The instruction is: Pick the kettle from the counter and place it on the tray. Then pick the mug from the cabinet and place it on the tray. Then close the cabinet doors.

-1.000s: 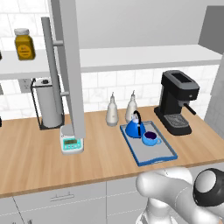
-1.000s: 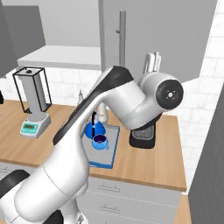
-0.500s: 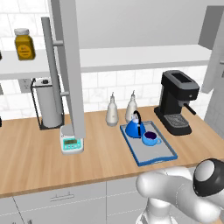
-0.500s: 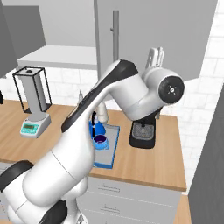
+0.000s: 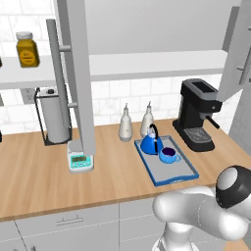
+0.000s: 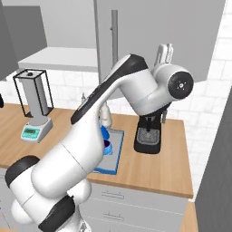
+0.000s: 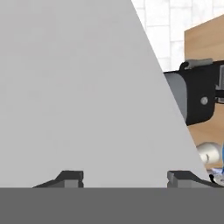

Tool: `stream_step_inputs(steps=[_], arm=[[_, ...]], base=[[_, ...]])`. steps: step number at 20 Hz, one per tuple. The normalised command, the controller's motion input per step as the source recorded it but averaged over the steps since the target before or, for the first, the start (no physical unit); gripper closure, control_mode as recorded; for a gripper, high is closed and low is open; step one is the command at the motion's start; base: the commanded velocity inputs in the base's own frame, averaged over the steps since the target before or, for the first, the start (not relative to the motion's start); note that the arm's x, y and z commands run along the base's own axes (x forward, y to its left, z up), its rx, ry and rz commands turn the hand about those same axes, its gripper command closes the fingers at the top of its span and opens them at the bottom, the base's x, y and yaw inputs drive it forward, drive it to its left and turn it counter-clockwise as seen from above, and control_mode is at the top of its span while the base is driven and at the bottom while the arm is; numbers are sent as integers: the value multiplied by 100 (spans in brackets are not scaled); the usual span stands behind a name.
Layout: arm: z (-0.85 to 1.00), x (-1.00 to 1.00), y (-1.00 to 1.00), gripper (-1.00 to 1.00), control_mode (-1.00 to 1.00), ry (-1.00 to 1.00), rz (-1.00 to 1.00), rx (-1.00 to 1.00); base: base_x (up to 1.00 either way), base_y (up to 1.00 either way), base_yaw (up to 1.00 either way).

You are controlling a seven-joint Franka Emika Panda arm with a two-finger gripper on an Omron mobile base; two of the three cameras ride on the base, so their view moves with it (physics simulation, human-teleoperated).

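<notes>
The blue kettle [image 5: 151, 142] and the blue mug [image 5: 168, 154] both stand on the blue-rimmed tray [image 5: 177, 173] on the wood counter [image 5: 39, 181]. In the right base view the kettle [image 6: 104, 133] and mug [image 6: 108, 146] peek out from behind my arm. My gripper [image 6: 164, 52] is raised, fingers pointing forward, against the right cabinet door [image 6: 158, 27] near its lower edge. In the hand view the gripper [image 7: 127, 178] is open, its tips spread before the flat grey door panel [image 7: 78, 87]. The left cabinet door [image 5: 78, 73] stands swung out. The cabinet shelf [image 5: 157, 62] is bare.
A black coffee machine [image 5: 198, 115] stands right of the tray. Two pale bottles [image 5: 126, 128] sit behind the tray. A small scale [image 5: 80, 159] and a paper towel holder [image 5: 51, 115] are left. A yellow jar [image 5: 27, 49] sits on the open shelf.
The right cabinet door has swung a little further across the cabinet, and my hand has risen slightly along it. Kettle, mug and tray have not moved.
</notes>
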Motion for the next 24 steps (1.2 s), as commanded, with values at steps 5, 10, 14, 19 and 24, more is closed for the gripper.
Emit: stream_step_inputs(steps=[5,10,14,19,24], arm=[[-2,55,22,-100,-100,0,1,0],[-6,48,49,-100,-100,-14,0,1],[2,19,71,-100,-100,-26,-2,2],[25,2,99,-100,-100,-3,-6,-2],[27,39,69,-100,-100,0,-3,0]], base=[[0,0,0],[0,0,0],[0,0,0],[0,0,0],[0,0,0]])
